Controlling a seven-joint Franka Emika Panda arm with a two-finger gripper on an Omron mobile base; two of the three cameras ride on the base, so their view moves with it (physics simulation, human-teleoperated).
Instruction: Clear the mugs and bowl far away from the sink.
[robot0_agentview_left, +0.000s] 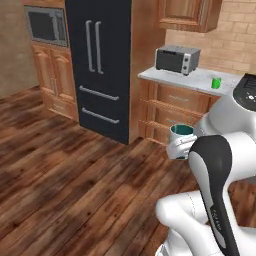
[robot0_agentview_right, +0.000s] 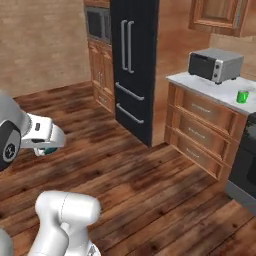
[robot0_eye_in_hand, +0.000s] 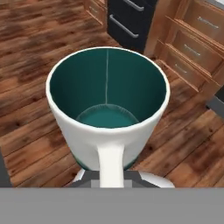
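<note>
The gripper (robot0_agentview_left: 176, 146) is closed on a white mug (robot0_eye_in_hand: 107, 109) with a teal interior, carried upright above the wood floor (robot0_agentview_left: 65, 180), in front of the counter (robot0_agentview_left: 200, 80) that bears the toaster oven (robot0_agentview_left: 177, 59). A second, bright green mug (robot0_agentview_left: 216, 83) stands on that counter, right of the toaster oven. The held mug looks rigid, light, glazed and probably slippery, likely breakable if dropped; the grip appears to sit at the handle side, and rim or handle suits best.
</note>
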